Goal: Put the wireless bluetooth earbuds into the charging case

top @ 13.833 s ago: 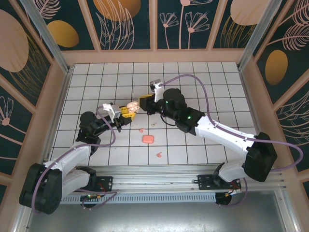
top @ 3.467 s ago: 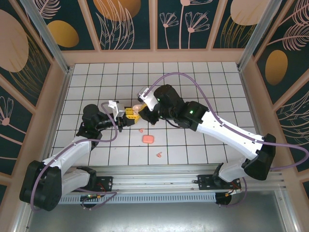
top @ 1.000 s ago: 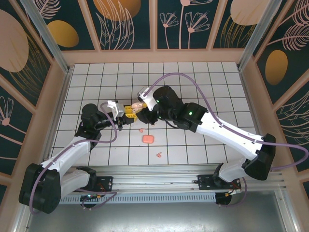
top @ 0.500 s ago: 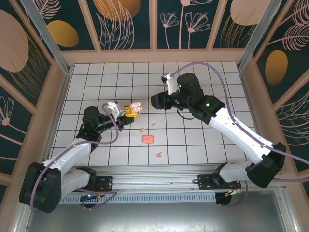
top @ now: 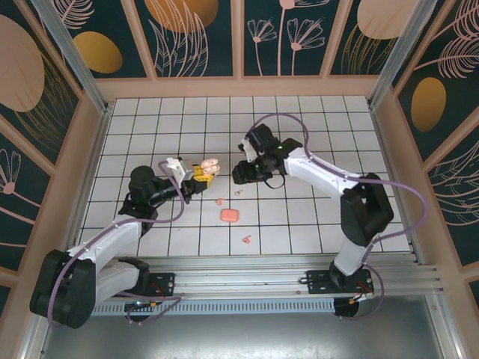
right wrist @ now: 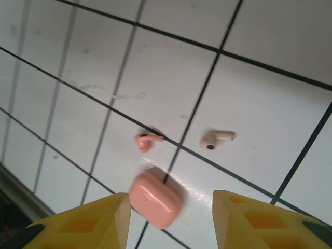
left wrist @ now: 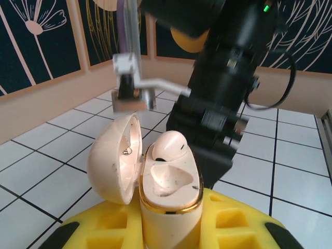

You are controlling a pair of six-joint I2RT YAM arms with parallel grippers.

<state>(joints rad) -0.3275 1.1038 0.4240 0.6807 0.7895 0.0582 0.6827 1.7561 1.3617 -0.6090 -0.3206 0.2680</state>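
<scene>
My left gripper (top: 200, 173) is shut on an open cream charging case (left wrist: 168, 205), held upright with its lid (left wrist: 111, 155) swung to the left. One cream earbud (left wrist: 168, 145) sits in the far slot, and the near slot (left wrist: 167, 179) is bare. My right gripper (top: 238, 176) hangs open just right of the case, with nothing between its yellow fingers (right wrist: 83, 223). Below it on the tiles lie a cream earbud (right wrist: 217, 139), a pink earbud (right wrist: 147, 140) and a closed pink case (right wrist: 154, 198). A second pink earbud (top: 245, 240) lies nearer the front edge.
The white tiled floor (top: 322, 209) is ringed by a low tan wall (top: 239, 86) with dark flowered panels above it. The right arm's black body (left wrist: 218, 104) stands close behind the held case. A purple cable (top: 296, 123) loops over the right arm.
My right gripper has pulled back to the right from the cream case and its arm has folded in. The left gripper still holds the open case in about the same place.
</scene>
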